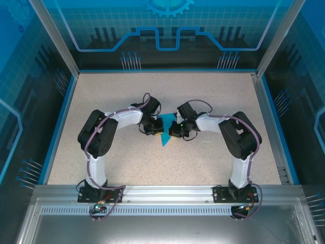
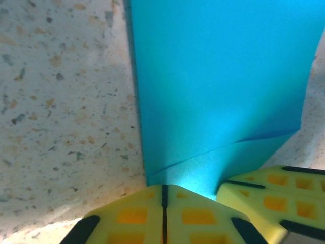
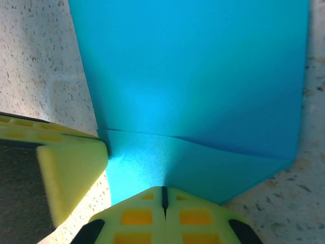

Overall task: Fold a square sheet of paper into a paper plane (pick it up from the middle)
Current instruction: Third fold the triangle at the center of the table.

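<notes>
No readable text, labels or numbers anywhere.

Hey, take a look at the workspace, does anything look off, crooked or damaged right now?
Nothing stands out. The folded blue paper sits mid-table, under the left end effector and the right end effector, side by side. Its visible creases are clean, with no tears showing.

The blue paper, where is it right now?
The blue paper sits in the middle of the table in the top view, between the left hand and the right hand, its point toward the near edge.
</notes>
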Robot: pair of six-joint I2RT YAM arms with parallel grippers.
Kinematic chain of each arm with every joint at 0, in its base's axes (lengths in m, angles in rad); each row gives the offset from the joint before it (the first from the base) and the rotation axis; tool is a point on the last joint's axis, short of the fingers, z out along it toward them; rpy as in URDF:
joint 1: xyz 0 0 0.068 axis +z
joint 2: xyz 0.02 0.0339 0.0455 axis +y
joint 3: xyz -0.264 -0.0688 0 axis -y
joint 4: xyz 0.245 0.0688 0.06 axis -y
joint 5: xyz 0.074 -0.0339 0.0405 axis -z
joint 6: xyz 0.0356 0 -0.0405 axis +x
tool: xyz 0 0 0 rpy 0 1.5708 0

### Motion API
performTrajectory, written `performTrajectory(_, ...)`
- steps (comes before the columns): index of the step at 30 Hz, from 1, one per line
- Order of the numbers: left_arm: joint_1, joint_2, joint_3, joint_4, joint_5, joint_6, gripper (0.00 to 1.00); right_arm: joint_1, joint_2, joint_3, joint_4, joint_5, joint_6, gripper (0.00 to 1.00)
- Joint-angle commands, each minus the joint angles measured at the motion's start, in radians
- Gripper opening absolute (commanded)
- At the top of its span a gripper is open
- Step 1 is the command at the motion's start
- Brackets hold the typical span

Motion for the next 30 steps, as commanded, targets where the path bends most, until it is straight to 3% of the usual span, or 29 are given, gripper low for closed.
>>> performTrajectory(1,-0.003,-0.120,-0.011,0.002,0.023,-0.008,0.13,-0.002,0.026,-0.027,0.004,0.022,0.027,0.00)
performTrajectory(11,-0.040,-0.235,-0.253,0.263,0.223,-0.170,0.13,-0.005,-0.001,-0.039,0.013,0.025,0.064,0.00)
performTrajectory(30,-0.076,-0.132,-0.294,0.303,0.111,-0.178,0.06,-0.011,0.010,-0.038,0.025,0.004,0.075,0.00)
